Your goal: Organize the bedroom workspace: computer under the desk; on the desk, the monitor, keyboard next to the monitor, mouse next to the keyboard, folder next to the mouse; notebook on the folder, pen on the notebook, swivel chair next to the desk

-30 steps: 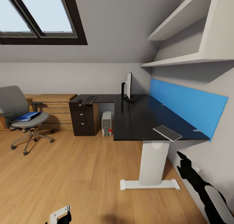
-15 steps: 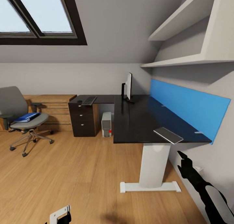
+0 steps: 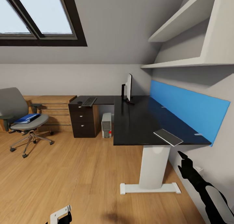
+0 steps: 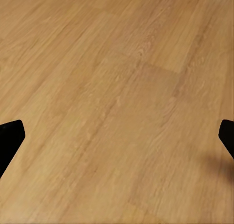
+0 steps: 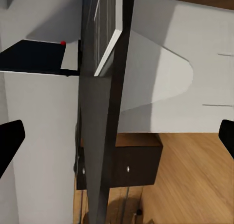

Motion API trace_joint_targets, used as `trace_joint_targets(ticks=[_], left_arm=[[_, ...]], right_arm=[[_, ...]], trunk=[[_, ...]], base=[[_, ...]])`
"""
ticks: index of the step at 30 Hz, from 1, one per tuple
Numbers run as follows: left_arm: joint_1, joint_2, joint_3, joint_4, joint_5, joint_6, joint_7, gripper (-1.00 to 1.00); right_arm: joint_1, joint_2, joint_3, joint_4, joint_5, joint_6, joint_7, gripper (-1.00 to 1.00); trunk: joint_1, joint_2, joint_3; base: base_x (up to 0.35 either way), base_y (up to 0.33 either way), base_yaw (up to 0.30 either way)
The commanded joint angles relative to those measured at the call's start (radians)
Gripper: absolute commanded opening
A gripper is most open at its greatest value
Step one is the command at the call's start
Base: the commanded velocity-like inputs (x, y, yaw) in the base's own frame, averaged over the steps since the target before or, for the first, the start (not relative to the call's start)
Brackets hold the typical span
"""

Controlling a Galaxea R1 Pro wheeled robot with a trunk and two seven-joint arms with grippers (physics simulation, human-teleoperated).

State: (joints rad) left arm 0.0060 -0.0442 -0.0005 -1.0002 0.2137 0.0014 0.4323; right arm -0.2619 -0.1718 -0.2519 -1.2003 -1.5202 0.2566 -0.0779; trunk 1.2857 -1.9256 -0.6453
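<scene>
Head view. Desk [image 3: 136, 119] at centre right, bearing monitor [image 3: 129, 86], keyboard [image 3: 89, 101] and notebook [image 3: 168, 137] near its lower-right edge; computer [image 3: 106, 124] beneath. Swivel chair [image 3: 19, 115] at left carries the folder [image 3: 26, 117]. Left gripper [image 4: 117, 136] and right gripper [image 5: 117, 136]: jaws wide, empty.

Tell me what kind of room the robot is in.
Likely an attic bedroom used as a home office. A skylight sits in a sloped ceiling, a long black desk carries a monitor and keyboard, and a grey swivel chair stands on the wooden floor.
</scene>
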Motion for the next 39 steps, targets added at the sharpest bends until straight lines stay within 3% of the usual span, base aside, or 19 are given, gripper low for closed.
trace_joint_targets(ticks=[1, 15, 20, 39], left_arm=[[0.000, 0.000, 0.000, -0.002, 0.007, 0.000, 0.002, 1.00], [0.000, 0.000, -0.001, 0.018, 0.007, 0.000, 0.001, 1.00], [0.000, 0.000, -0.002, 0.036, 0.006, 0.000, 0.003, 1.00], [0.000, 0.000, -0.003, 0.039, 0.006, 0.000, 0.003, 1.00]], right_arm=[[0.000, 0.000, -0.002, -0.001, -0.009, 0.004, -0.008, 1.00], [0.000, -0.002, -0.005, 0.007, -0.008, -0.008, -0.014, 1.00], [0.000, -0.010, -0.011, 0.018, -0.009, -0.063, -0.015, 1.00], [0.000, -0.014, -0.015, 0.021, -0.009, -0.073, -0.016, 1.00]], trunk=[[0.000, 0.000, -0.001], [0.000, 0.000, -0.001], [0.000, 0.000, -0.001], [0.000, 0.000, -0.001]], base=[[0.000, 0.000, 0.000], [0.060, 0.000, 0.000], [0.101, 0.000, 0.000], [0.145, -0.012, 0.000]])
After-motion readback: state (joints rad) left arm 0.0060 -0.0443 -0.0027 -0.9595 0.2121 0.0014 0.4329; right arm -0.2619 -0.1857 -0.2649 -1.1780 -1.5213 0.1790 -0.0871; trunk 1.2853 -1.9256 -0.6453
